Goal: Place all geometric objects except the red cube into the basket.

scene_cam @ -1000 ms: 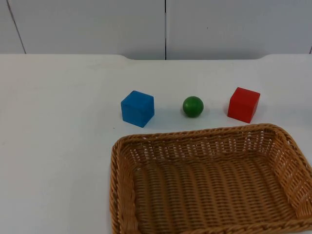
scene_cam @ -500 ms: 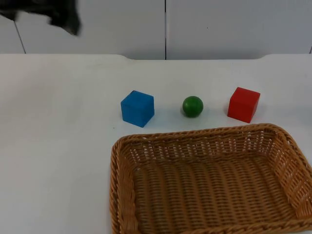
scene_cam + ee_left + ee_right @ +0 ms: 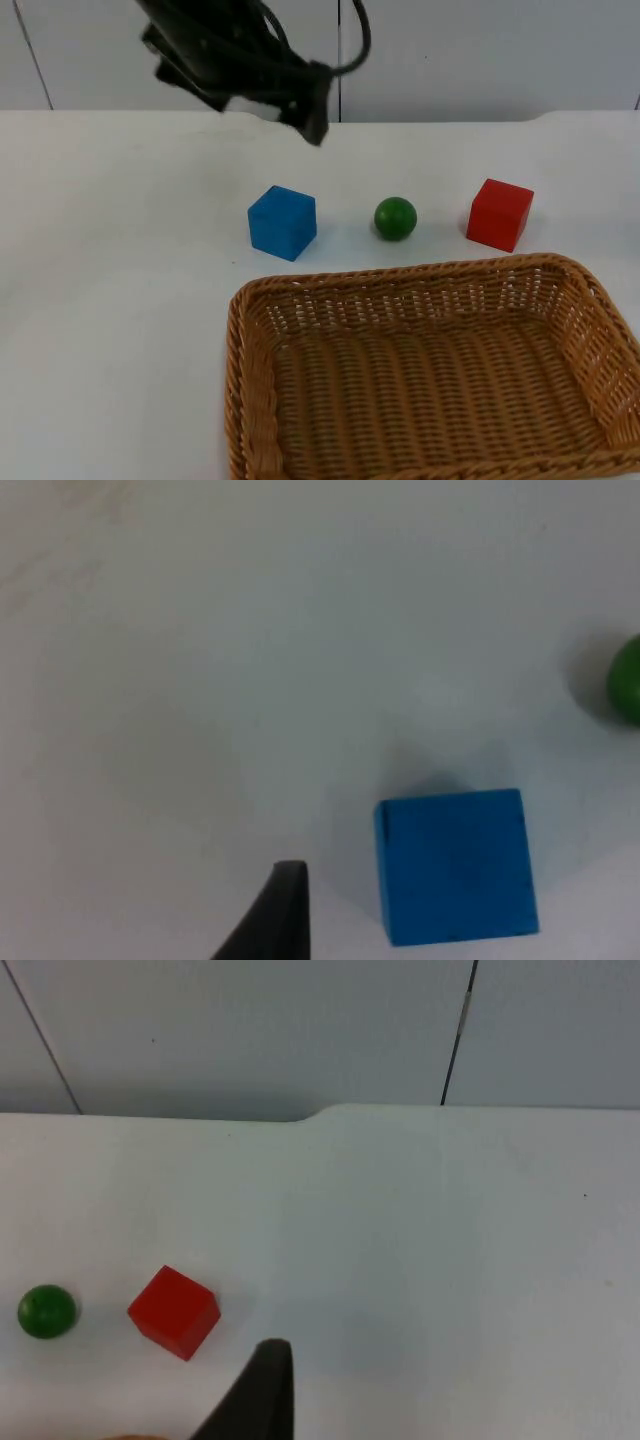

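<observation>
Left gripper [image 3: 312, 122]: above table behind blue cube [image 3: 283, 222], finger spread unreadable. Cube, green ball [image 3: 396, 218] outside basket [image 3: 245, 380]. Step: approach. Next: descend, straddle cube. Right arm waits.

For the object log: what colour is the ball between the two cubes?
Green. The ball shows best in the top view.

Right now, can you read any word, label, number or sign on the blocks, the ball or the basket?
None: no text or sign can be read anywhere.
blue cube: plain faces.
green ball: plain.
red cube: plain.
wicker basket: bare weave, no tag.
</observation>
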You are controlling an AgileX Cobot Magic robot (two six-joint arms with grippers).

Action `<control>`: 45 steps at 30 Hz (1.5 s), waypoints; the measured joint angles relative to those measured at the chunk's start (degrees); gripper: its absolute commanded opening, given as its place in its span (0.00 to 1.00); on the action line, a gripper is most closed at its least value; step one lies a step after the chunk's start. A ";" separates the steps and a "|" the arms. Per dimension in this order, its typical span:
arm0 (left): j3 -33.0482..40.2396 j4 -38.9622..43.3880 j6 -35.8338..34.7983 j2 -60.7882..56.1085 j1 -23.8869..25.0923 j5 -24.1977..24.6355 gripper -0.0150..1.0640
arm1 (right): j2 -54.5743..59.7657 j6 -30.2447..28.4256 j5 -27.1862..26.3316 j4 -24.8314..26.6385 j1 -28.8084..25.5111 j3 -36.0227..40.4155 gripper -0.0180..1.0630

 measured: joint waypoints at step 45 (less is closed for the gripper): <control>11.02 -4.50 -0.82 -13.55 -0.51 -4.51 0.11 | 0.00 -2.87 2.09 -0.13 0.00 -4.66 0.99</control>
